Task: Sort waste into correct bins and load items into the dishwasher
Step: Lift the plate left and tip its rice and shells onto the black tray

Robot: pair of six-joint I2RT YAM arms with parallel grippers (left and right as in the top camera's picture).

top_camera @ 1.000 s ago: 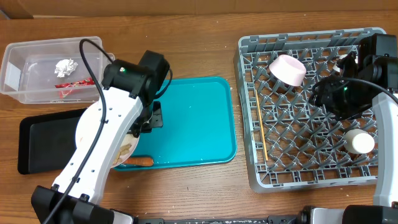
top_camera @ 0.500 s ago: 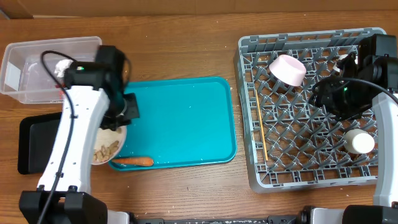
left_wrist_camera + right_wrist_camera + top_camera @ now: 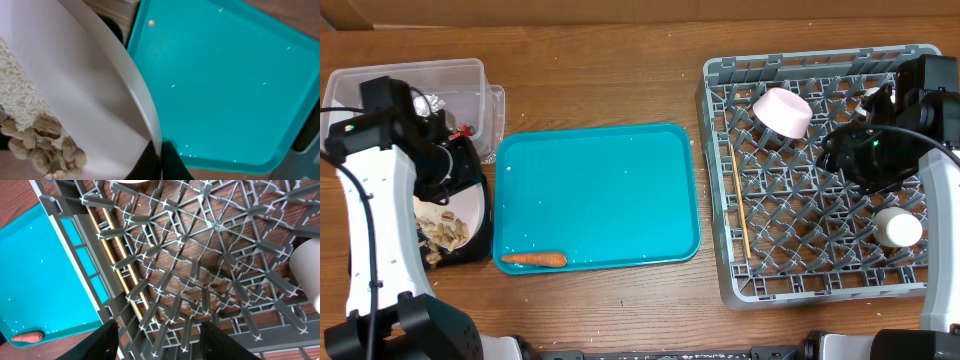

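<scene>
My left gripper (image 3: 159,159) is shut on the rim of the white plate (image 3: 95,95) and holds it tilted over the black tray (image 3: 478,250), at the left of the overhead view (image 3: 448,170). Peanuts (image 3: 47,142) and rice (image 3: 20,97) lie at the plate's low edge (image 3: 445,232). The carrot (image 3: 533,259) lies on the teal tray's front left corner. The clear tub (image 3: 470,80) holds the paper wad (image 3: 428,99) and a bit of red wrapper (image 3: 466,130). My right gripper (image 3: 162,342) is open and empty above the grey dish rack (image 3: 720,150).
The teal tray (image 3: 610,190) lies between the bins and the rack. In the rack are one white bowl (image 3: 782,111) at the back, another (image 3: 898,228) at the right, and chopsticks (image 3: 741,210) along the left side.
My left arm has swung left with the plate, from the teal tray's left edge to over the black tray; the food has slid to the plate's low edge. The right arm has not moved.
</scene>
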